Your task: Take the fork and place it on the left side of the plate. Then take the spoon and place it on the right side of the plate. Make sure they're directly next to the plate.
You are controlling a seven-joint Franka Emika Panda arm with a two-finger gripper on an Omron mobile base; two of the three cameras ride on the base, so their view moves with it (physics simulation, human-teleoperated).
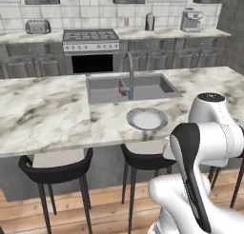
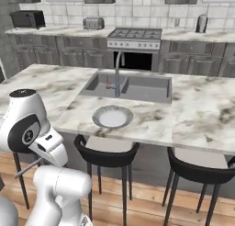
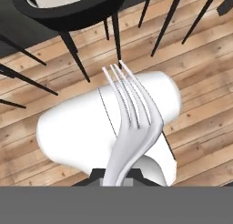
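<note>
1. Fork (image 3: 132,127) fills the middle of the hand view, its handle running down between the fingertips at the bottom edge and its prongs fanning up and away from the camera.
2. Jaws are pressed together on the fork's handle, pinching it; the gripper (image 3: 117,181) sits at the very bottom of that view.
3. Beyond the prongs lies a wooden plank floor (image 3: 200,82), with the black seat and thin legs of a stool (image 3: 68,13) at the top.
4. On the island counter (image 1: 43,114), marbled white and grey, the plate (image 1: 147,119) rests near the front edge, just in front of the sink (image 1: 143,88).
5. From the right base view the plate (image 2: 112,116) is seen on the same spot, in front of the faucet (image 2: 117,73).
6. Two black stools stand under the counter's front edge below the plate.
7. Spoon: I cannot make it out in any view.
8. Behind the island, a stove (image 1: 90,38) stands against the tiled back wall, with a toaster (image 1: 37,26) on the worktop to its left.
</note>
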